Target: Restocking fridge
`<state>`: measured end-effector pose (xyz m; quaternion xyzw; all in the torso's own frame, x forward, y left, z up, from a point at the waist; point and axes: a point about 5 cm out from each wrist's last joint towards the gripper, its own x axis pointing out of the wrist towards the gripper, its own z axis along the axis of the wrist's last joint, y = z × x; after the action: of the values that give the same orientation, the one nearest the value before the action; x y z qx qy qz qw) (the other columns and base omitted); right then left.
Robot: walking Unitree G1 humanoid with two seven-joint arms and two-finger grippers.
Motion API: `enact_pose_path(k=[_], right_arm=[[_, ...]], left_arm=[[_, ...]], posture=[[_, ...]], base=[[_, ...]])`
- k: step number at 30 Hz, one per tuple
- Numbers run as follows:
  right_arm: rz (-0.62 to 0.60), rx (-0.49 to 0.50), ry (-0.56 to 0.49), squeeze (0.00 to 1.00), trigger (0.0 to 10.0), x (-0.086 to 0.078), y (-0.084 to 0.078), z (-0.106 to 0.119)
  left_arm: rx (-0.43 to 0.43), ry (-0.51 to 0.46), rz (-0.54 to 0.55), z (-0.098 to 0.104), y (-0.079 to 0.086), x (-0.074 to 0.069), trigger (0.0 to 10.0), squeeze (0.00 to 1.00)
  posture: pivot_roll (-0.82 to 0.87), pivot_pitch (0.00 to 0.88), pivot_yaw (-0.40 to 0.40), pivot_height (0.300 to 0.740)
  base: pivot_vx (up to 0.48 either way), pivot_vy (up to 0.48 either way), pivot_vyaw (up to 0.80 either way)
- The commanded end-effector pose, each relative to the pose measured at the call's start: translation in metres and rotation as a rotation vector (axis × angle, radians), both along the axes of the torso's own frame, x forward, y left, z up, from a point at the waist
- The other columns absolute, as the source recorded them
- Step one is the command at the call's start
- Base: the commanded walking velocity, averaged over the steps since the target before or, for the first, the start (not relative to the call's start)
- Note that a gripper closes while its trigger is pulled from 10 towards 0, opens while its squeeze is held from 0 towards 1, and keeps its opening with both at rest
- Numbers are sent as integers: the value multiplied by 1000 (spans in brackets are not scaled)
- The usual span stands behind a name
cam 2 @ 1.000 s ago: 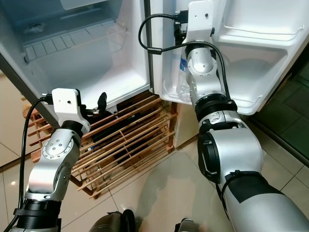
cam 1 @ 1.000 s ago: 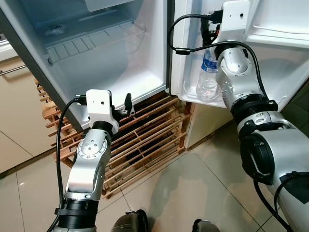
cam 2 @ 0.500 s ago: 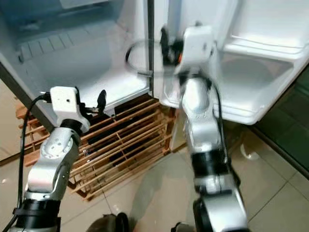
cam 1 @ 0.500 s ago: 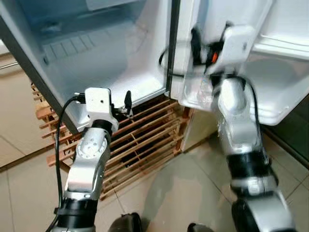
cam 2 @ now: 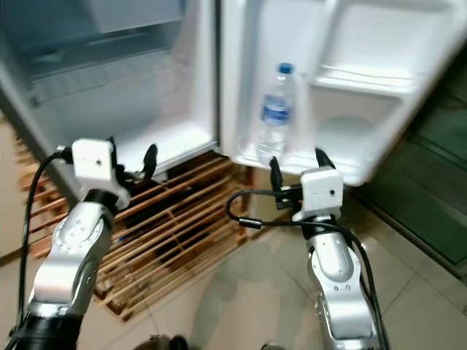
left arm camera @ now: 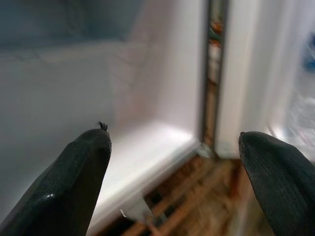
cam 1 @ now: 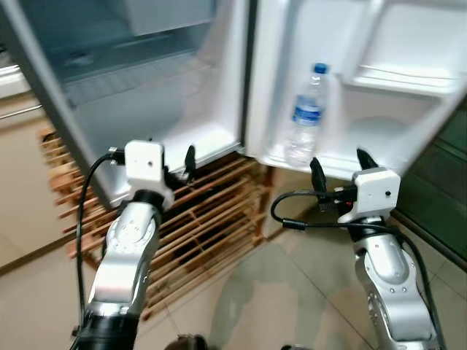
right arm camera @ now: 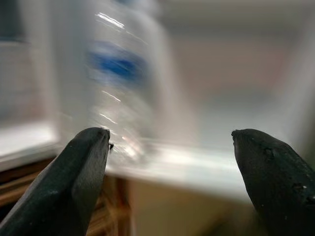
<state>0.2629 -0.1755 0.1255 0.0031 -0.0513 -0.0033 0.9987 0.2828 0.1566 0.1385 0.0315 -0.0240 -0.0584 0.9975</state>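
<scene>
Note: your clear plastic water bottle with blue label stands upright in the white door shelf, right pincer spread empty below it; swinging could topple it.

We find no text, brand, number or sign that we can read anywhere. The one thing that carries printing is the water bottle, standing in the fridge door shelf at the upper middle of the head views: it wears a blue label, but the motion blur leaves its lettering unreadable. In the right wrist view the same label is only a blue smear at upper left.
</scene>
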Motion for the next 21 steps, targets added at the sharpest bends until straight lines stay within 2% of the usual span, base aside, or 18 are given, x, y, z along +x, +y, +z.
enact_pose_path(k=[1,4,8,12,13,21], right_arm=[[-45,48,52,0,10000,-3,-9,-8],[-63,35,78,0,10000,-14,-14,-15],[-74,18,120,0,10000,-22,-19,-24],[-76,6,144,0,10000,-15,-23,-28],[-70,1,146,0,10000,-13,-22,-27],[-45,-22,149,0,10000,-10,-18,-28]], left_arm=[[-4,21,13,-7,10,-7,10000,0],[-15,66,9,-17,13,-18,10000,0],[-33,72,-1,-19,9,-25,10000,0],[-43,59,7,-16,2,-16,10000,0],[-54,39,15,-11,-1,-9,10000,0],[-51,11,25,-4,1,1,10000,0]], posture=[[-56,0,62,740],[-63,0,58,740],[-67,0,54,740],[-74,0,45,740],[-75,0,44,740],[-80,0,49,740]], base=[[0,0,0],[0,0,0],[0,0,0],[0,-480,0],[0,-480,800],[0,-474,772]])
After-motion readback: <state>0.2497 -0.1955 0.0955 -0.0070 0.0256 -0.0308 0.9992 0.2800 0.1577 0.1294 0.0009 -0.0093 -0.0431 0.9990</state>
